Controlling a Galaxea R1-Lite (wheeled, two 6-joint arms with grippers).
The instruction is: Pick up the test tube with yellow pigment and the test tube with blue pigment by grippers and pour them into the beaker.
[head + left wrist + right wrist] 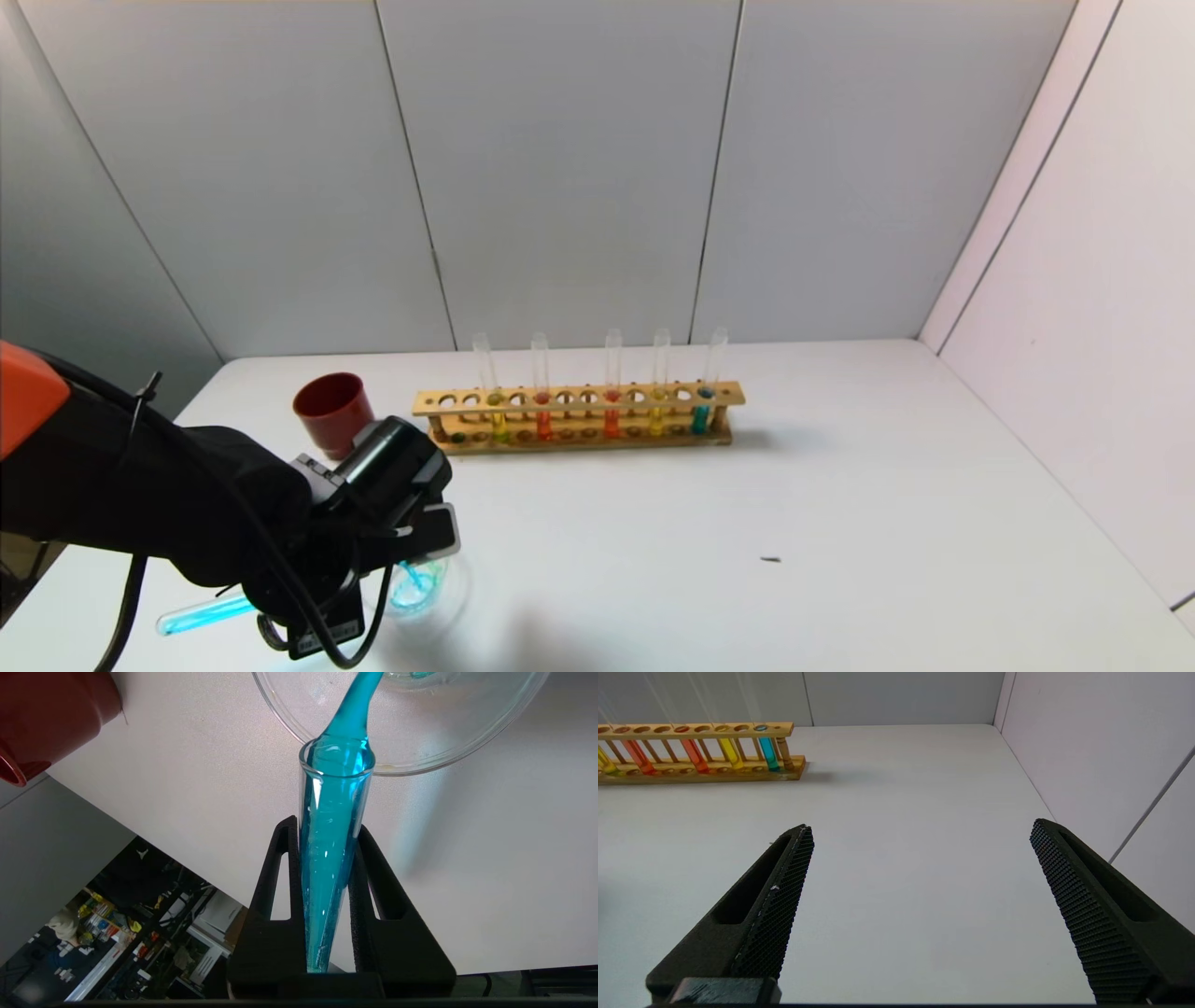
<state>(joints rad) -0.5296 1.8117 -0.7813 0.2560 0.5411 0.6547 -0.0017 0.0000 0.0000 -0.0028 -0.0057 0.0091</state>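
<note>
left gripper (327,830): jaws clamped on blue test tube (332,826), tipped, mouth past jaw tips over beaker (420,751), liquid streaming in
right gripper (920,868): jaws wide apart, holding nothing, over desk (915,788)
yellow tube (659,387): in rack (579,415), well apart from both grippers

You see turquoise-blue liquid in the test tube with blue pigment (334,826), black mesh-textured pads (777,914), a dark red cup (331,411), a tan wooden rack (579,420), and a white counter (840,523).
</note>
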